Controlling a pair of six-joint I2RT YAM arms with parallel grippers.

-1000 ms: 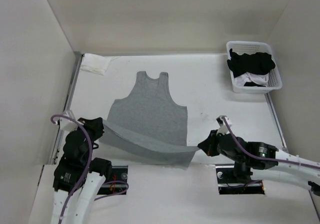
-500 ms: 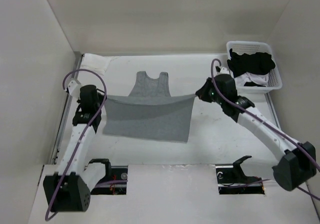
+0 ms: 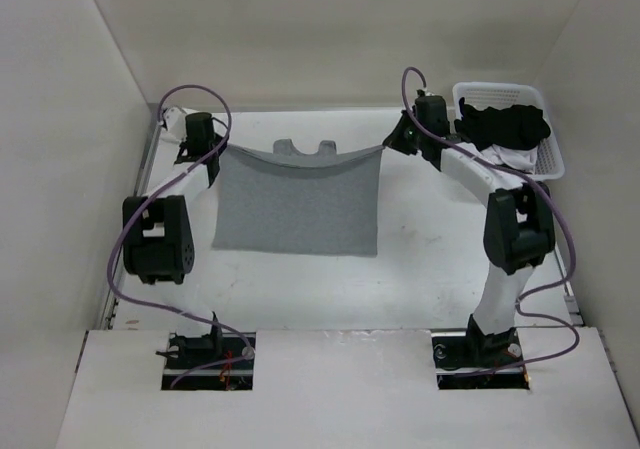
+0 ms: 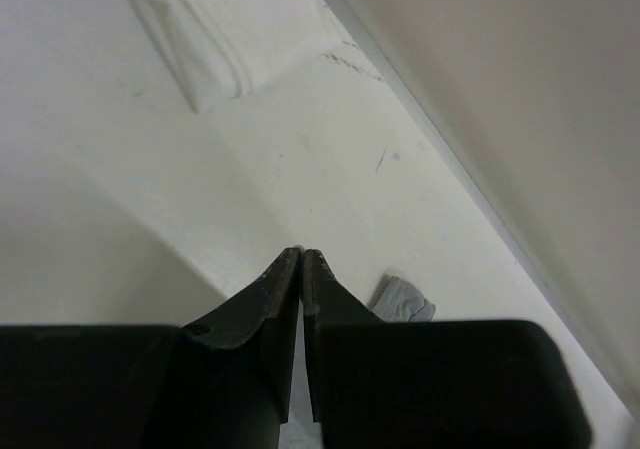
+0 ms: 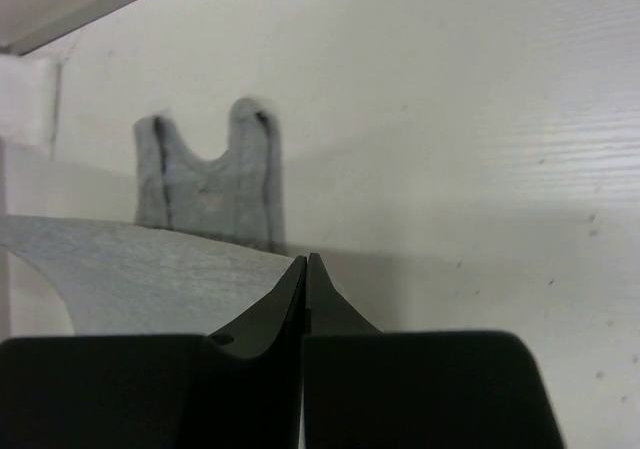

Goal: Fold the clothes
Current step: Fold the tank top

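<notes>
Tank top [image 3: 296, 204] hem lifted — carried toward straps.

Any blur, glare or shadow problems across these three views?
Top external: evenly lit, sharp, no glare. Left wrist: fingers nearly black, broad soft shadow on the table. Right wrist: tank top straps look soft, faint shadow band across the table.

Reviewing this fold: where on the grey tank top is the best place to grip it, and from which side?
Probably the two hem corners, one per gripper, each approached from its own outer side. The left gripper and right gripper are shut on those corners of the tank top. The straight hem spans between them without bunching, doubled over the body and close to the straps.
</notes>
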